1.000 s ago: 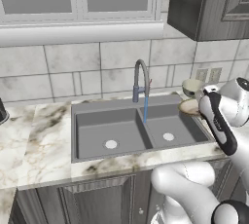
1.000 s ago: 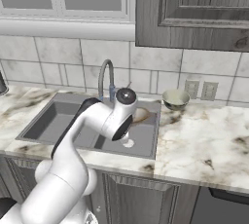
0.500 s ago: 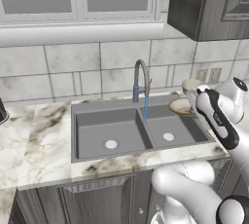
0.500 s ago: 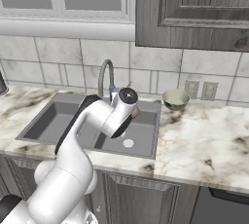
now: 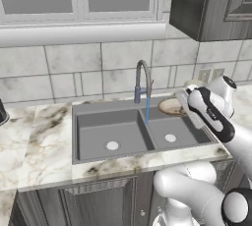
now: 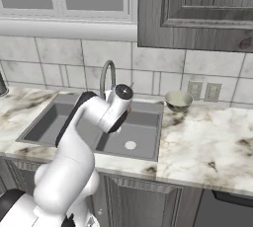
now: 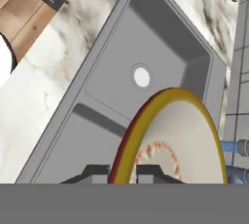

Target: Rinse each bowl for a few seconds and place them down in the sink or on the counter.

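No readable text, label, brand, number or sign appears anywhere in these views. The round cream bowl with a yellow rim (image 7: 177, 140) carries a ring of small reddish marks on its inside (a painted pattern, not letters).

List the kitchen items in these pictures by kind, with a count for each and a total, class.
Bowls: 2, one held by the end effector over the sink, shown at, one on the counter at
Sink basins: 2
Faucets: 1
Total: 5
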